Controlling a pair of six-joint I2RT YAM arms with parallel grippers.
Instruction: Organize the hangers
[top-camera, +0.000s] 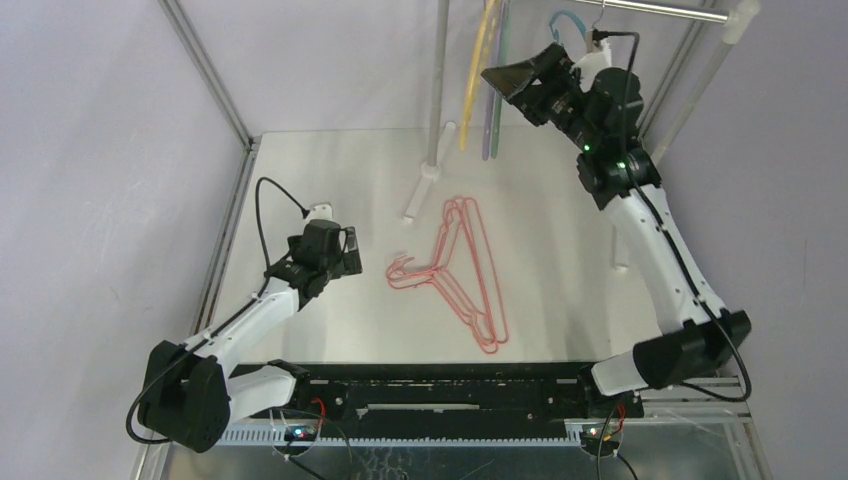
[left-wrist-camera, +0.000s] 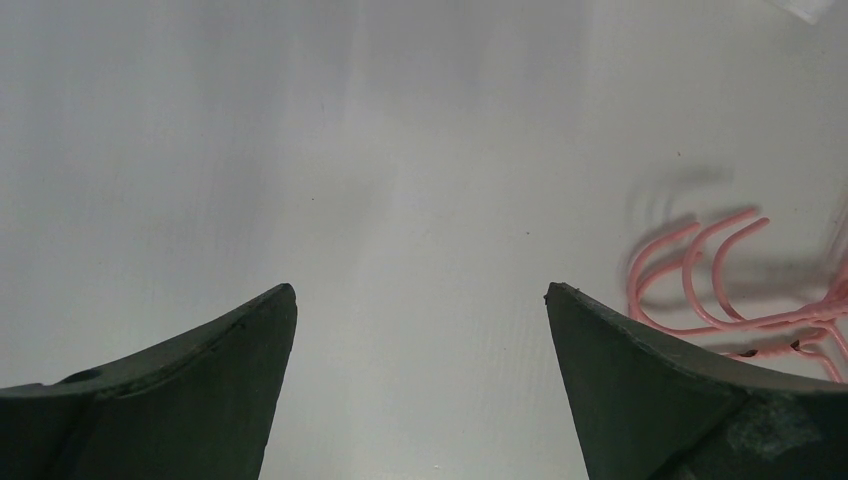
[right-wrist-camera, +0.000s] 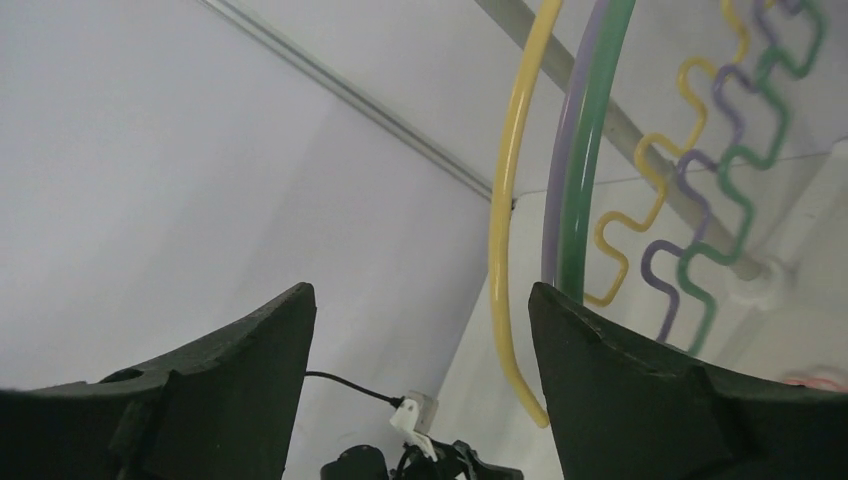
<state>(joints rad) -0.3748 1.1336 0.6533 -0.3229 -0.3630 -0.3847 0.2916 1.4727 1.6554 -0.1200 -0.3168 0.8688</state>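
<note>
Wide open ahead of the left gripper (left-wrist-camera: 420, 290): bare table (left-wrist-camera: 400, 150) between and beyond the spread jaws. Crowded only at the right edge, by the hooks of the pink hangers (left-wrist-camera: 700, 270) (just past that finger). Tighter up at the right gripper (right-wrist-camera: 420, 290): yellow hanger (right-wrist-camera: 505, 200) crossing the gap close to the right-hand finger, purple hanger (right-wrist-camera: 563, 160) and green hanger (right-wrist-camera: 592, 150) just beside it. Free space left of the yellow. Beyond that, only the white wall.

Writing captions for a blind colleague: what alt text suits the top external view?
Pink hangers lie stacked flat on the white table. The robot's left gripper is low near their hooks; the right gripper is raised beside coloured hangers hanging at the back.
</note>
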